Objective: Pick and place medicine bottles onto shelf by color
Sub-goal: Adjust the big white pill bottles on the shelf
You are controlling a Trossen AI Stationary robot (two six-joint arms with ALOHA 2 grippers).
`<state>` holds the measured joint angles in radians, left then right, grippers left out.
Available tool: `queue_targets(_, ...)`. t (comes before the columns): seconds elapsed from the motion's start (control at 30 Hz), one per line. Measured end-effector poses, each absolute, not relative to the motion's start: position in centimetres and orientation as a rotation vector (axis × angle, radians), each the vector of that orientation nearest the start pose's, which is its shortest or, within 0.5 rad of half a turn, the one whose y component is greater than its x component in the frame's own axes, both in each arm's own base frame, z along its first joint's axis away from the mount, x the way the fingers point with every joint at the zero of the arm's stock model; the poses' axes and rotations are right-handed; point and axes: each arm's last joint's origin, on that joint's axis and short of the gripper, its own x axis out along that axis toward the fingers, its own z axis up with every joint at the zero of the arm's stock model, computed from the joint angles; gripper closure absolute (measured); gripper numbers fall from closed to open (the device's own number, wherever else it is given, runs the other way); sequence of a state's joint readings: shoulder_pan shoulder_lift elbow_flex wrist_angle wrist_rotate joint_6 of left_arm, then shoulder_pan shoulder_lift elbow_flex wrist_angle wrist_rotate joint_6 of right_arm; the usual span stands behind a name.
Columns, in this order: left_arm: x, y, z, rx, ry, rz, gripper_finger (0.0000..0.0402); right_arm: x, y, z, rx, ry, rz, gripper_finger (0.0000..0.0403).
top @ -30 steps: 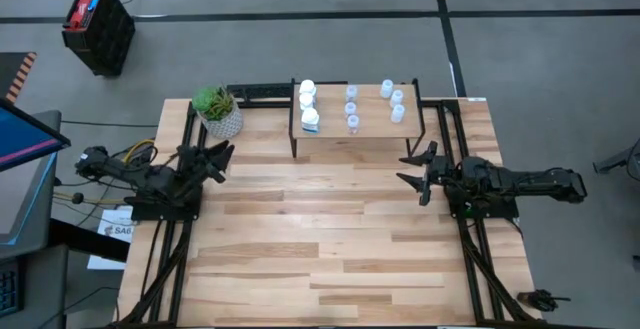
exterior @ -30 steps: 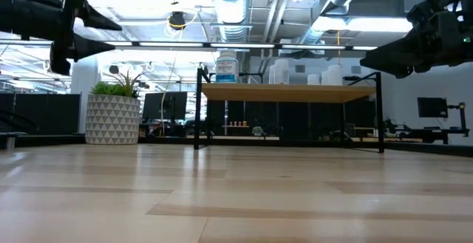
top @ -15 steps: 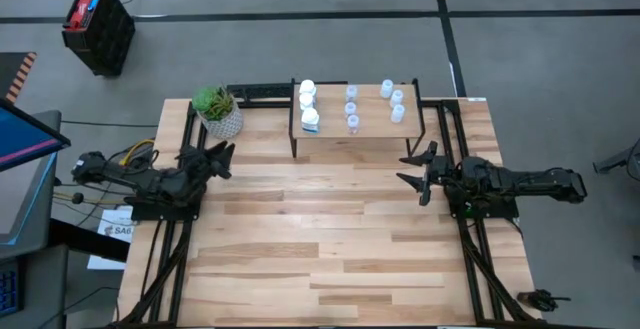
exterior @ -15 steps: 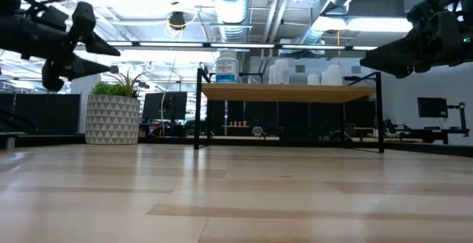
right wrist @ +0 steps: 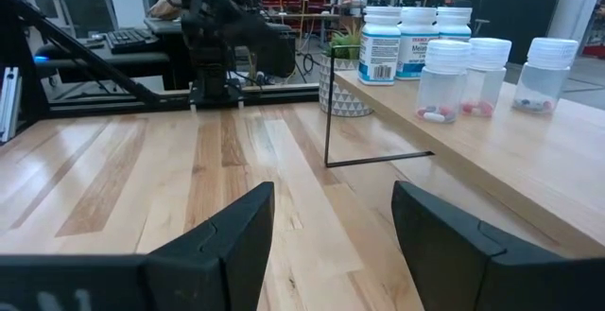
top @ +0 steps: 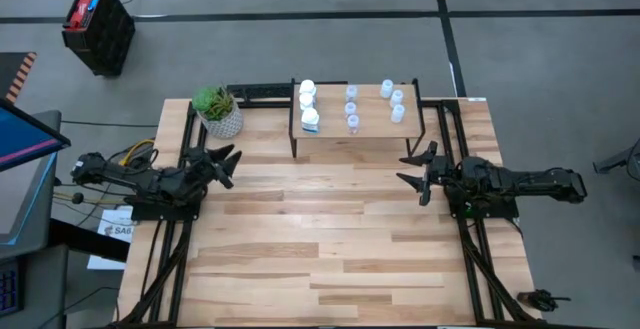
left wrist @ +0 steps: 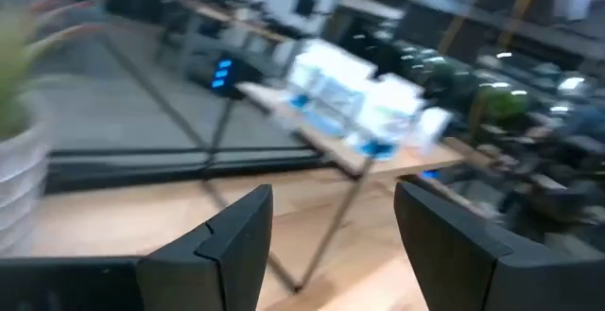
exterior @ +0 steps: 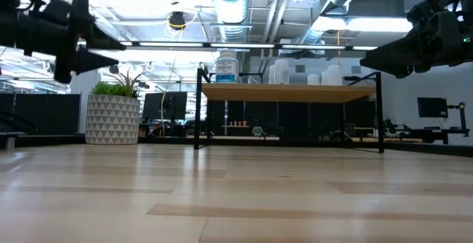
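From where I stand, the sorting looks finished, or nearly so. The shelf (top: pixel 355 129) sits at the far edge of the tabletop (top: pixel 330 249), a little toward the right corner, and all the medicine bottles (top: pixel 351 107) I can count are up on it, nine of them in three short rows. The three chunkier white bottles (top: pixel 308 102) with printed labels line up at the shelf's left end. The clear bottles (top: pixel 392 100) fill the middle and right rows. In the right wrist view those clear ones show small contents of different colours, white in one (right wrist: pixel 440 82), reddish in the next, though I cannot make out enough to say each row is matched correctly.

No bottle is left on the bare planks; the only other thing there is the potted plant (top: pixel 217 110) near the far left corner.

The left hand (top: pixel 225 159) hangs at the tabletop's left edge, just in front of the plant, fingers spread and holding nothing. The right hand (top: pixel 415 172) hovers near the right edge, just off the shelf's front right leg, fingers also spread and empty. Both are clear of the shelf.

My reading is that placing is done and what remains, if anything, is parking the arms.
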<state>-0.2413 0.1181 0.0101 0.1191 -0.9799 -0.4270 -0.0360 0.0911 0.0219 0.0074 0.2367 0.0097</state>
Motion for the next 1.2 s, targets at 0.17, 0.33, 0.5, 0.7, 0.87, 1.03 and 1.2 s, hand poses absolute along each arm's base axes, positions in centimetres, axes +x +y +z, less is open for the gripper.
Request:
queue_targets(0.17, 9.5, -0.2, 18.9, -0.374, -0.258, 0.552, 0.0191, 10.1, -1.0, 16.5, 0.003, 0.06, -0.273, 0.0164)
queue_targets(0.33, 10.0, 0.0, 22.2, -0.287, -0.28, 0.603, 0.0191, 10.1, -1.0, 16.4, 0.003, 0.061, -0.273, 0.0164)
queue_targets(0.5, 12.8, 0.6, 26.1, -0.128, -0.174, 0.733, 0.0191, 10.1, -1.0, 16.4, 0.003, 0.061, -0.272, 0.0164)
queue_targets(0.7, 17.5, 3.8, 30.7, 0.098, 0.133, 0.948, 0.0191, 10.1, -1.0, 16.5, 0.002, 0.06, -0.272, 0.0164)
queue_targets(0.87, 20.7, 8.9, 32.9, 0.132, 0.441, 0.856, 0.0191, 10.1, -1.0, 16.4, 0.002, 0.061, -0.273, 0.0164)
queue_targets(1.03, 22.8, 14.7, 34.9, 0.099, 0.52, 0.543, 0.0191, 10.1, -1.0, 16.4, 0.002, 0.061, -0.272, 0.0164)
queue_targets(1.2, 23.8, 19.7, 35.1, 0.0, 0.585, 0.545, 0.0226, 10.1, -1.0, 16.5, 0.002, 0.061, -0.272, 0.0164)
